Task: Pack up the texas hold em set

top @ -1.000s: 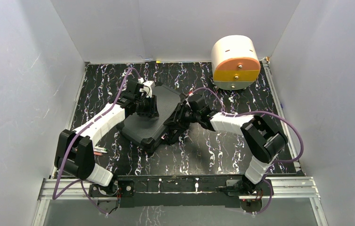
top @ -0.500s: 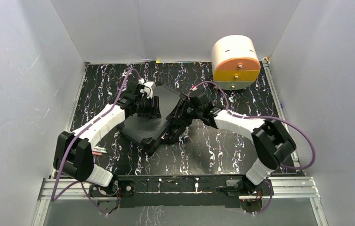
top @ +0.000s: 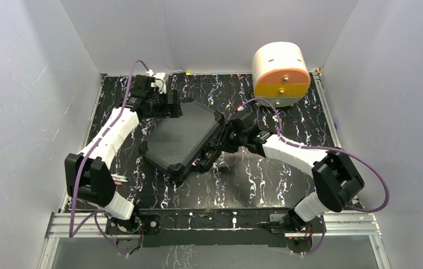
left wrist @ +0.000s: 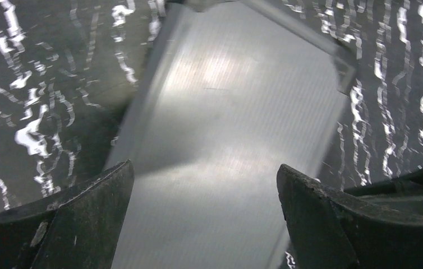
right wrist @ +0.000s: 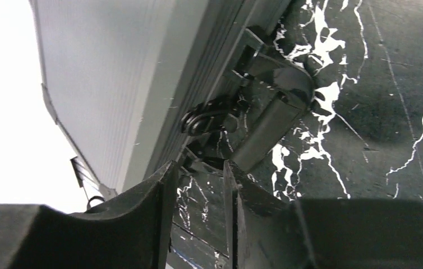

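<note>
The left arm (top: 110, 133) and the right arm (top: 289, 151) are built alike: smooth white shells over the long links, and blocky black housings at the joints. A purple cable (top: 134, 64) loops outside the left arm, and a second purple lead (top: 381, 176) runs outside the right one. Both bases are black (a speck of red shows by the right base (top: 288, 225)). The left gripper (left wrist: 205, 188) has thick black fingers (left wrist: 80, 224) with scuffed, dusty edges. The right gripper (right wrist: 198, 190) carries the same dark wedge-shaped pads (right wrist: 136, 224).
</note>
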Tool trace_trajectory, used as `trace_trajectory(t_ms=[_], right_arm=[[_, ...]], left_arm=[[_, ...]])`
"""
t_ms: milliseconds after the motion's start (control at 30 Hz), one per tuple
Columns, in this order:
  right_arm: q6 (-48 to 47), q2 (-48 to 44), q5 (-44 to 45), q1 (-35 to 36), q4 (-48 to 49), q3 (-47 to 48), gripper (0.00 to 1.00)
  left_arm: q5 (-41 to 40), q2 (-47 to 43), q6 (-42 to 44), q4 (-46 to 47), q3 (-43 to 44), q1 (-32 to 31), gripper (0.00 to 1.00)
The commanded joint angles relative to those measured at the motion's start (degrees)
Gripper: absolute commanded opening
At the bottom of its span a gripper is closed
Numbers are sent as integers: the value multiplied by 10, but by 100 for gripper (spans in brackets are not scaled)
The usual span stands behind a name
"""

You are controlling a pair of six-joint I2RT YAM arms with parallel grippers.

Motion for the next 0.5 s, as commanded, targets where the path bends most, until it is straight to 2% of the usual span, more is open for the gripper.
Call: trace_trajectory(t_ms=[0, 100, 267, 467], right_arm=[[-21, 27, 19, 1, -6, 11, 41], [-32, 60, 6, 3, 0, 26, 39], [-39, 104, -10, 5, 16, 48, 37], [-48, 139, -38, 9, 22, 69, 34]], left_arm=[[4, 23, 5, -26, 9, 59, 98], [20, 33, 7, -25, -6, 90, 98], [36, 53, -6, -26, -29, 107, 98], [72, 63, -23, -28, -89, 111, 89]])
